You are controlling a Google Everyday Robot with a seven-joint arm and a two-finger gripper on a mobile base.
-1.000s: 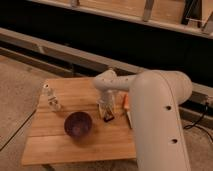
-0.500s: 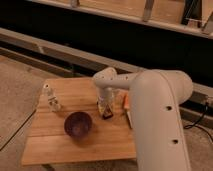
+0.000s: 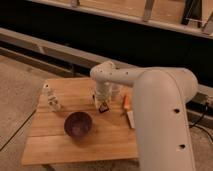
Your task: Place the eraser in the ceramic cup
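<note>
The end effector [image 3: 102, 102] points down at the wooden desk [image 3: 60, 145], behind and to the right of the dark purple round bowl [image 3: 78, 124]. Its fingers are closed together on the small flat black rectangular eraser [image 3: 104, 107], which is lifted above the desk surface. The short pale white ceramic cup [image 3: 116, 90] stands farther back and right of the bowl, just beyond the eraser and partly hidden by the white arm [image 3: 160, 110]. A small white bottle-like figure [image 3: 51, 99] stands left of the bowl.
</note>
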